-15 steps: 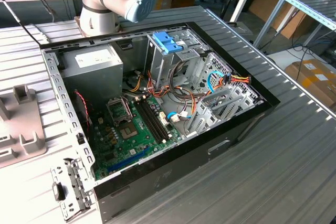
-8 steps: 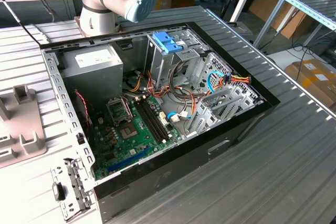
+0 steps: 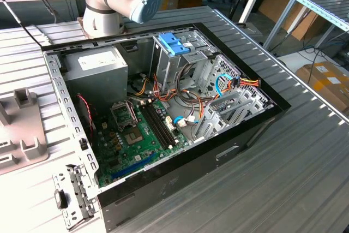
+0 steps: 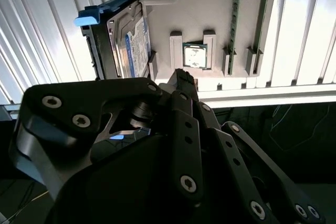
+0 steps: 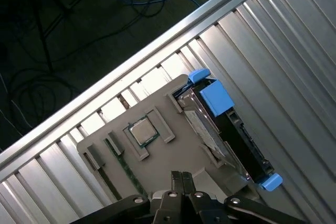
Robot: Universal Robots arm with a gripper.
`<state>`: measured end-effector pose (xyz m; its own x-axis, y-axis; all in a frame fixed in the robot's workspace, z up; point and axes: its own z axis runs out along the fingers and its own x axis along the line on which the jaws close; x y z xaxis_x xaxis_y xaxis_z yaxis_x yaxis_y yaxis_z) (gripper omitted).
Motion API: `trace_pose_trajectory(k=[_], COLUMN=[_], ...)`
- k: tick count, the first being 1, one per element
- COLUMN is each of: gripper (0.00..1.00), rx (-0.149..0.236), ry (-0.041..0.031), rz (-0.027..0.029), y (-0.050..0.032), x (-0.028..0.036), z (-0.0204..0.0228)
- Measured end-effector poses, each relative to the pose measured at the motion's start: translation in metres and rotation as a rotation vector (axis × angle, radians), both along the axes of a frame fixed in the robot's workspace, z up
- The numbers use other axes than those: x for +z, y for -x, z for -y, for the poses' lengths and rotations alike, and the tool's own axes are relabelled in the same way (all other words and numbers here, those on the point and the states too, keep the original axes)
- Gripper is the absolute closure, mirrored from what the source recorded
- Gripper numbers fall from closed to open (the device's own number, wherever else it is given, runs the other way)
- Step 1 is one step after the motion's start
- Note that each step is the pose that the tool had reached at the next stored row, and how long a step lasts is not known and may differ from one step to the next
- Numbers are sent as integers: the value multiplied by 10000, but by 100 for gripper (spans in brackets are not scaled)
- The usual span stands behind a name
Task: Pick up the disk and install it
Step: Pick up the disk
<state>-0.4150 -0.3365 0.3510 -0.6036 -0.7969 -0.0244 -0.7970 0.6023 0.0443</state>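
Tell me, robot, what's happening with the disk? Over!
Gripper shut, empty, above grey holder. Disk on edge in the holder, untouched. Nothing blocking it.

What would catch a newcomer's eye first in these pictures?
In the exterior view, the open computer case with its green motherboard lies on the ribbed metal table. In both wrist views, the disk with light-blue rails sits at one side of a grey holder tray, near a processor chip, with the gripper over the tray, fingers shut and empty.

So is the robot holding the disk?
No, in the first wrist view the disk sits at the grey holder's edge, apart from the gripper.
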Motion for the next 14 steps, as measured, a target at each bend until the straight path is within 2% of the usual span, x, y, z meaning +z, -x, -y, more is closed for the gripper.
trace_pose_trajectory(k=[8, 14], gripper=[89, 89], rx=[482, 1000], ry=[-1, 0], rz=[1, 0], y=[0, 0], x=[0, 0], z=[0, 0])
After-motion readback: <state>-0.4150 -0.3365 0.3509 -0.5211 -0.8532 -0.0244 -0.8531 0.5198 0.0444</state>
